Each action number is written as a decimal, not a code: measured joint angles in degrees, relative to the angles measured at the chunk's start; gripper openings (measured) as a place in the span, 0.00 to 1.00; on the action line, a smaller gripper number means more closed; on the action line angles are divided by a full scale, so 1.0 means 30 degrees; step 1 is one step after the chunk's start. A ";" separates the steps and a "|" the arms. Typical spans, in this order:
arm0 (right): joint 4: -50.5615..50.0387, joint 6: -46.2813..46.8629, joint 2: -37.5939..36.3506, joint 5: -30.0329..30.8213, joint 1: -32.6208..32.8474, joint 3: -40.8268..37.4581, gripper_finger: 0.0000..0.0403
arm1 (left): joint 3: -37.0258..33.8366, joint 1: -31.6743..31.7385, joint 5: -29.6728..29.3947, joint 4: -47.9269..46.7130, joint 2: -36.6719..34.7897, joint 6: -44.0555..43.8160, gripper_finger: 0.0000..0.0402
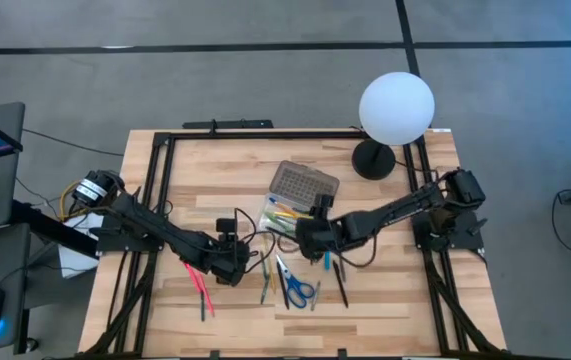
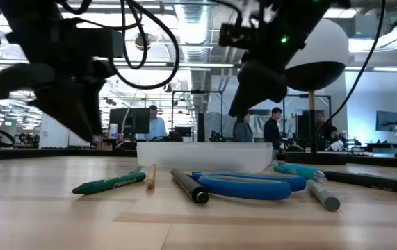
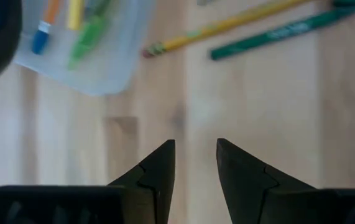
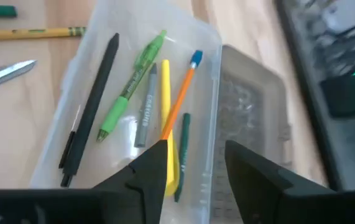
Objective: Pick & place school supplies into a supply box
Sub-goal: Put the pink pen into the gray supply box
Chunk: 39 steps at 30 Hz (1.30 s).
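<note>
I'm parking the right hand [image 4: 193, 163] right over the open supply box [image 4: 78, 124], a small clear plastic case with a grey dotted lid [image 1: 303, 183] folded back toward the far edge of the worktop [image 1: 405, 290]. The fingers are spread with nothing between them, which fits a drop straight into the case. Lying in it are a black pen [image 4: 90, 127], a green pen [image 4: 130, 87], a grey crayon [image 4: 146, 106], a yellow pencil [image 4: 168, 118], an orange pencil with a blue tip [image 4: 180, 99] and a dark green one [image 4: 182, 152].

The left hand [image 3: 196, 165] is hovering low over bare wood just beside the case's corner, fingers apart and empty. I'm guessing it's lined up for the next grab, since a yellow pencil with an eraser [image 3: 221, 26] and a green crayon [image 3: 276, 34] are sitting just ahead of it.

More loose stuff toward the near edge: blue-handled scissors [image 1: 298, 288], a pink pen [image 1: 201, 283], a black marker [image 1: 340, 283]. So the job's maybe half done by my reckoning.

The worktop is light wood planks inside a black metal frame, with a white globe lamp [image 1: 396, 107] on a black base at the far right corner. Behind it there's an open office with monitors and a few people [image 2: 274, 125] standing around.
</note>
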 joint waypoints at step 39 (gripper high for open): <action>-0.7509 1.0443 -0.0007 0.6576 0.5418 -0.0765 0.30 | 0.0007 -0.4468 0.8382 -0.8024 0.0000 -0.9480 0.28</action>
